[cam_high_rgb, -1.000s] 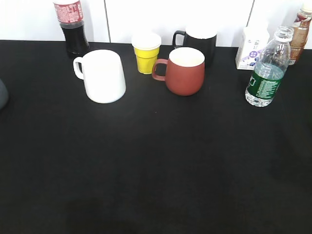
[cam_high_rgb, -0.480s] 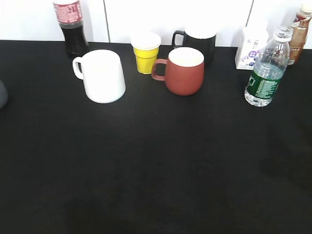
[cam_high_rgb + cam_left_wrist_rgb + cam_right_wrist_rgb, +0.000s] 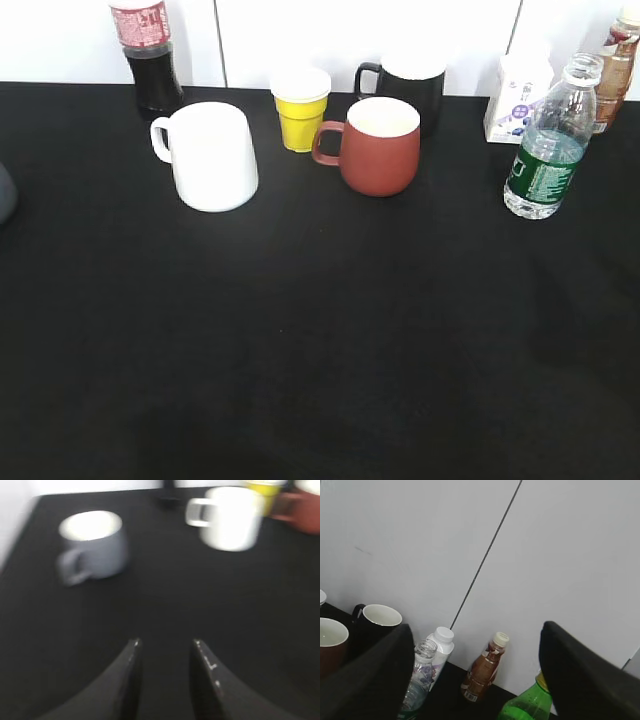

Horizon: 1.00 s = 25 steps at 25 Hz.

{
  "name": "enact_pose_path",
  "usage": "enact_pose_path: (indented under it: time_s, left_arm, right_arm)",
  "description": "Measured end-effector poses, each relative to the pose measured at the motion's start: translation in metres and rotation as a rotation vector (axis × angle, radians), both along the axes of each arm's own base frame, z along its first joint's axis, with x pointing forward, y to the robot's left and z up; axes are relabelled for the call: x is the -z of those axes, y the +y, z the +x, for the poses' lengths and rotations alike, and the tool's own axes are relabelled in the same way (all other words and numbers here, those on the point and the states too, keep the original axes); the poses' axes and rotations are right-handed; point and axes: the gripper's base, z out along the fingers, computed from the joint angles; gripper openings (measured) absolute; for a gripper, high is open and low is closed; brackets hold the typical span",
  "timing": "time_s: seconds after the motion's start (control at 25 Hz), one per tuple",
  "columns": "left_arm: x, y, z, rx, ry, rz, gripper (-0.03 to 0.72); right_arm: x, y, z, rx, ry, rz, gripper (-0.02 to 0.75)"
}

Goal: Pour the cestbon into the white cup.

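Note:
The cestbon (image 3: pixel 548 140), a clear ribbed bottle with a dark green label and no cap, stands upright at the right of the black table; its open neck shows in the right wrist view (image 3: pixel 420 672). The white cup (image 3: pixel 207 155) stands upright at the left, handle to the left; it also shows in the left wrist view (image 3: pixel 231 516). My left gripper (image 3: pixel 165 644) is open and empty, well above the table, well short of the white cup. My right gripper (image 3: pixel 476 630) is open and empty, facing the back wall, with the cestbon beside its left finger. Neither gripper shows in the exterior view.
A yellow cup (image 3: pixel 300 108), a brick-red mug (image 3: pixel 380 145), a black mug (image 3: pixel 410 85), a cola bottle (image 3: pixel 147 55), a white carton (image 3: pixel 515 95) and a brown-drink bottle (image 3: pixel 617 65) stand along the back. A grey mug (image 3: pixel 92 542) is at far left. A green bottle (image 3: pixel 525 705) is at right.

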Motion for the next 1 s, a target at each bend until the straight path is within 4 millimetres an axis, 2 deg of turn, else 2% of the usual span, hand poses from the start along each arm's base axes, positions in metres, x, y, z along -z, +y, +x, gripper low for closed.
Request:
enact_pose_path:
  time_s: [0.12, 0.36, 0.52, 0.68, 0.84, 1.0]
  left_arm:
    - [0.000, -0.001, 0.000, -0.086, 0.000, -0.001, 0.248]
    - [0.000, -0.001, 0.000, -0.093, 0.000, 0.002, 0.248]
    - [0.000, -0.001, 0.000, -0.093, 0.000, 0.002, 0.248]
    - [0.000, -0.001, 0.000, -0.093, -0.001, 0.002, 0.248]
    - [0.000, -0.001, 0.000, -0.093, -0.001, 0.002, 0.248]
    - [0.000, -0.001, 0.000, -0.092, 0.000, 0.001, 0.248]
  right_arm:
    - [0.000, 0.000, 0.000, 0.000, 0.000, 0.001, 0.594]
    - [0.002, -0.003, 0.001, 0.029, 0.000, 0.004, 0.594]
    - [0.023, -0.005, 0.004, 0.058, 0.058, 0.005, 0.594]
    - [0.026, -0.009, 0.005, 0.098, 0.080, 0.194, 0.594]
    - [0.025, -0.015, 0.006, 0.159, 0.077, 0.250, 0.594]
    - [0.042, -0.026, 0.003, 0.308, 0.262, 0.299, 0.589]
